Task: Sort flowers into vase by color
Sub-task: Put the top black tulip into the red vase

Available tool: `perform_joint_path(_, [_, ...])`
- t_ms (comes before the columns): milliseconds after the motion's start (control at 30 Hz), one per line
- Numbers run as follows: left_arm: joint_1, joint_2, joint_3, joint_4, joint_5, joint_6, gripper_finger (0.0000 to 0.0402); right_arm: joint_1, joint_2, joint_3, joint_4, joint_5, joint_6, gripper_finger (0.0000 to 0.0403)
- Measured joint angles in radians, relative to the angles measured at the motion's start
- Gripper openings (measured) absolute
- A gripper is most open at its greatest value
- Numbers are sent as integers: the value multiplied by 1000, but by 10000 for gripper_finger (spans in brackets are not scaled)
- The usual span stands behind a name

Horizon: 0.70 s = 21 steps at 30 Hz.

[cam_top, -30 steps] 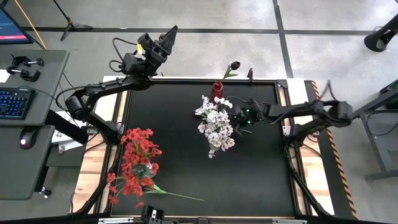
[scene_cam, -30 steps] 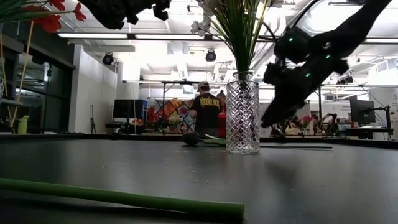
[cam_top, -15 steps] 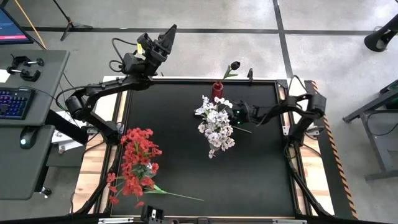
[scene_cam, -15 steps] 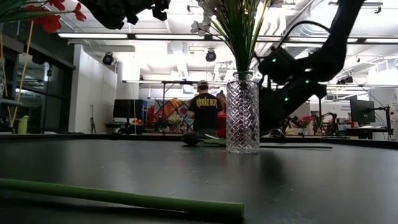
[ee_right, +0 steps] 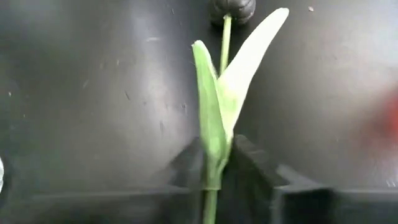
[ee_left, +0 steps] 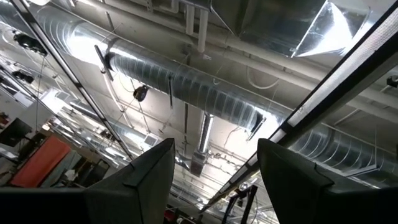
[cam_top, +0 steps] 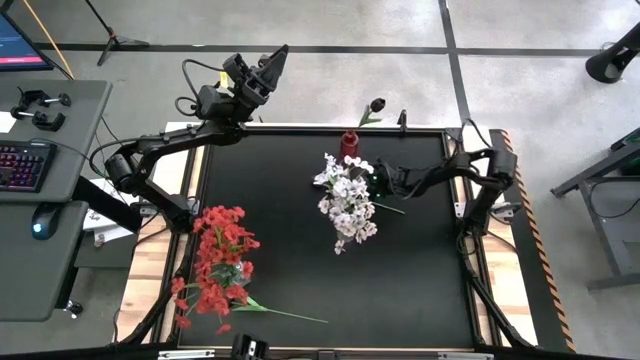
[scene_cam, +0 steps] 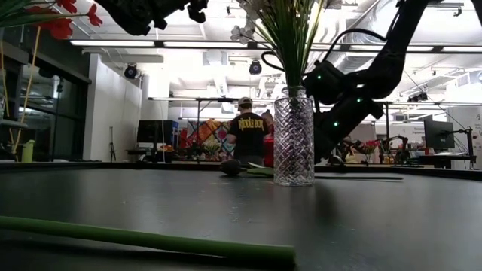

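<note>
A cut-glass vase (scene_cam: pixel 294 139) stands mid-table and holds the stems of the white flowers (cam_top: pixel 346 205). Behind it a dark-bloomed flower lies on the table, its bloom (scene_cam: pixel 231 167) toward the left; the right wrist view shows bloom (ee_right: pixel 232 7) and two leaves (ee_right: pixel 224 99). My right gripper (cam_top: pixel 378 186) reaches in low from the right, shut on that flower's stem. The red flowers (cam_top: pixel 220 262) are at the near left. My left gripper (cam_top: pixel 277 55) is raised beyond the far left corner, open (ee_left: pixel 214 180), pointing up at the ceiling. My right gripper pinches the dark flower's stem just below the base of its leaves (ee_right: pixel 213 177) between its two fingers. The fingers (ee_right: pixel 252 158) come slanting down from the table's right side and lie roughly along the stem. The flower lies on the table, bloom end away from the gripper.
A small red vase (cam_top: pixel 350 143) stands at the far edge, with a dark bloom (cam_top: pixel 377 104) showing past it. A loose green stem (scene_cam: pixel 151 241) lies along the near edge. A person (scene_cam: pixel 247 135) stands in the room beyond the table.
My right gripper has gone down and toward the table's left, in behind the glass vase and onto the dark flower lying there. The flowers and the vase have kept their places.
</note>
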Motion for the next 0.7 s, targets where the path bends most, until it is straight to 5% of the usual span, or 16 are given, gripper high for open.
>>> perform_joint_path(100, [0,0,0,0,0,3,216,-10,-54,-4,-78,-1,-4,15])
perform_joint_path(400, [19,0,0,0,10,10,216,-73,-408,-7,-230,-94,-3,4])
perform_joint_path(533, [20,0,0,0,10,10,216,-106,-531,-6,-97,-165,42,2])
perform_joint_path(700, [20,0,0,0,11,11,216,-153,-527,-6,216,-209,122,1])
